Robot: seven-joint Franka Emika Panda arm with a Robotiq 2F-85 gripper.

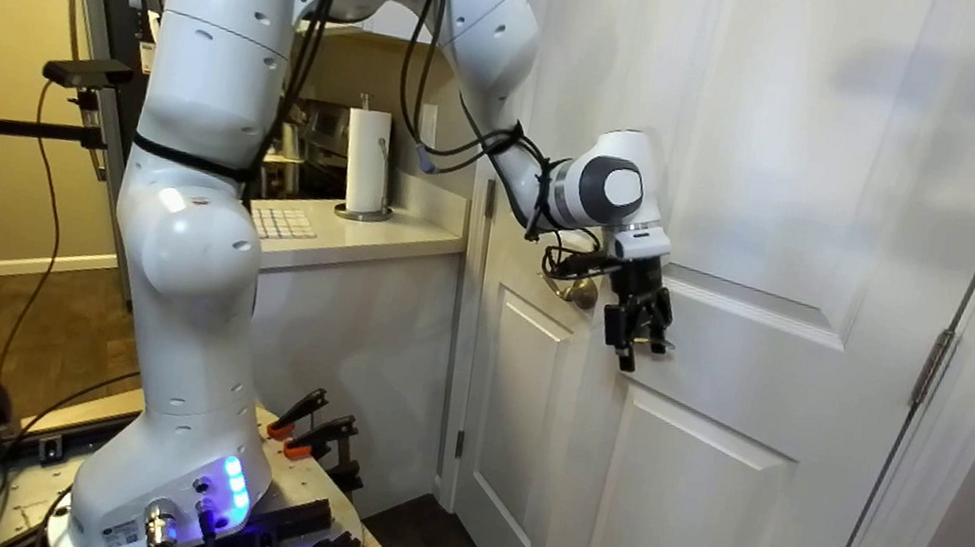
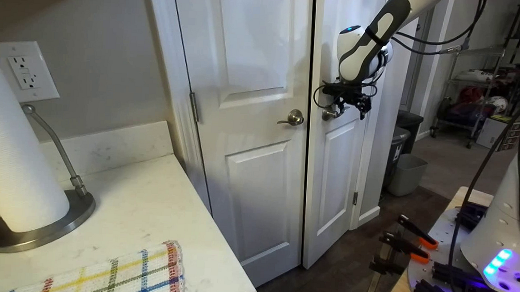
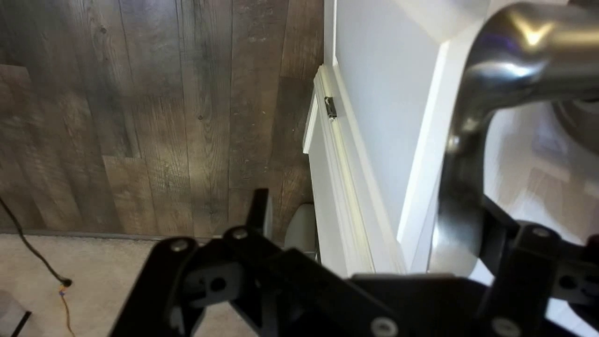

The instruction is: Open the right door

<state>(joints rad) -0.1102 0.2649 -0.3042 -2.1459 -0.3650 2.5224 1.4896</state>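
Hanging at the right door (image 1: 760,369), the pincer (image 1: 642,353) points downward, its 2 black fingers (image 3: 259,210) spread well apart. Between them, in the wrist view, is the door's silvery lever handle (image 3: 462,182), nearer 1 finger than the other; whether metal and finger touch, I cannot tell. The right door rises directly behind the pincer, and in an exterior view its white panelled face reaches above, below and well to the right of it. The metal hinge (image 1: 932,369) of that door is well right of the pincer, at the edge away from the handle.

In both exterior views the matching white leaf (image 2: 256,132) stands left of the pincer; its round-based lever (image 2: 295,117) sits a little lower than the pincer in an exterior view. A narrow dark line runs between the 2 leaves, just left of the pincer.

The white arm (image 1: 206,100) reaches the pincer from above, with black cables (image 1: 430,37) tied along it. Well to the left of the pincer in both exterior views are the pale counter (image 2: 159,194), the paper towel roll (image 2: 15,151) and a checked cloth (image 2: 146,271). A grey bin (image 2: 409,174) is lower than the pincer and to its right. Beneath the pincer, in the wrist view, spreads a wooden floor (image 3: 187,117).
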